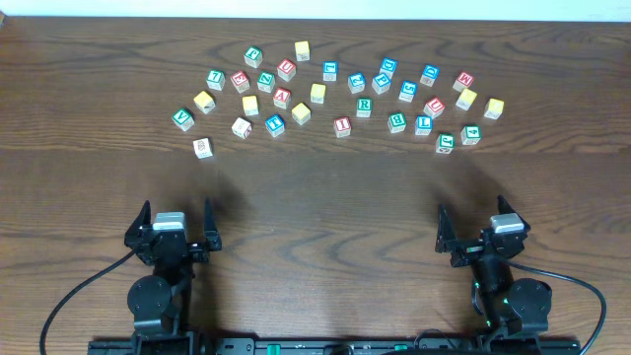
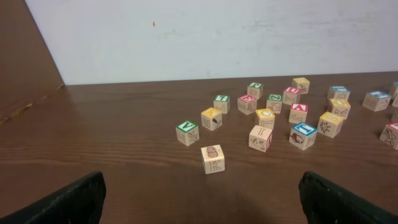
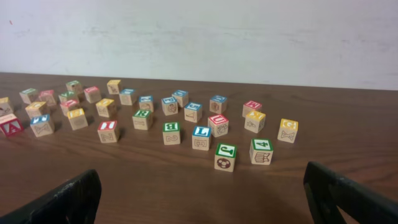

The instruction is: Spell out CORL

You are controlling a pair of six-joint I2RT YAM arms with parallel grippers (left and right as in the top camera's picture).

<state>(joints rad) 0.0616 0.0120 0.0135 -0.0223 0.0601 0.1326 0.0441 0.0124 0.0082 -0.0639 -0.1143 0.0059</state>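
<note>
Several wooden letter blocks lie scattered across the far half of the table (image 1: 315,197). A green R block (image 1: 364,106) sits near the middle and also shows in the right wrist view (image 3: 142,119). A blue L block (image 1: 423,124) lies to its right, between a green B (image 3: 171,132) and a red block (image 3: 218,124) in the right wrist view, where the L (image 3: 201,137) faces me. I cannot make out a C or an O. My left gripper (image 1: 177,214) and right gripper (image 1: 473,215) are both open and empty, near the front edge, well short of the blocks.
A pale K block (image 2: 212,158) is the block nearest my left gripper (image 2: 199,202), with a green V block (image 2: 187,132) behind it. A green J block (image 3: 225,157) and a green 4 block (image 3: 261,151) are nearest my right gripper (image 3: 202,199). A white wall stands behind the table.
</note>
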